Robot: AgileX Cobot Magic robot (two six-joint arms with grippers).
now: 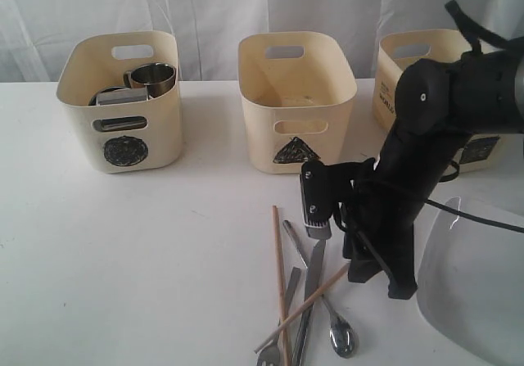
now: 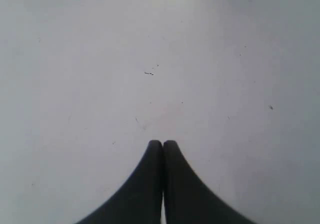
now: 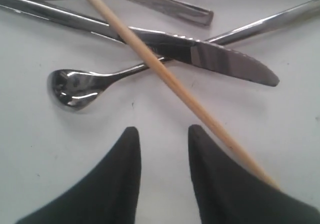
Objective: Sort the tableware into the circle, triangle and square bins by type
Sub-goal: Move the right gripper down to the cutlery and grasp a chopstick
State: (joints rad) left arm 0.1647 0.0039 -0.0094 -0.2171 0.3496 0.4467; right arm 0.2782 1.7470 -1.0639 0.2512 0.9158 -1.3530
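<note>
Our right gripper (image 3: 163, 129) hangs parted and empty, with a chopstick (image 3: 170, 81), knife (image 3: 220, 58) and spoon (image 3: 75, 86) just ahead; our left gripper (image 2: 162, 143) is pinched closed.

Three cream plastic bins stand in a row along the back of the white table (image 1: 123, 259). The circle-marked bin (image 1: 119, 104) is on the left and the triangle-marked bin (image 1: 296, 96) in the middle. A third bin (image 1: 399, 71) on the right is partly hidden behind the black right arm (image 1: 409, 186).

Inside the circle-marked bin, a steel handled mug (image 1: 153, 78) sits toward the back with another steel vessel (image 1: 123, 96) just before it.

At front centre lies a crossed heap. One wooden chopstick (image 1: 279, 276) runs front to back. A steel fork (image 1: 288, 288), a steel knife (image 1: 311, 288) and a steel spoon (image 1: 342, 337) lie alongside, and a second wooden chopstick (image 1: 323, 288) slants over the knife.

The right gripper (image 1: 318, 228) hangs above the heap's far end. A large clear plastic piece (image 1: 475, 300) lies at front right, beyond the arm.
</note>
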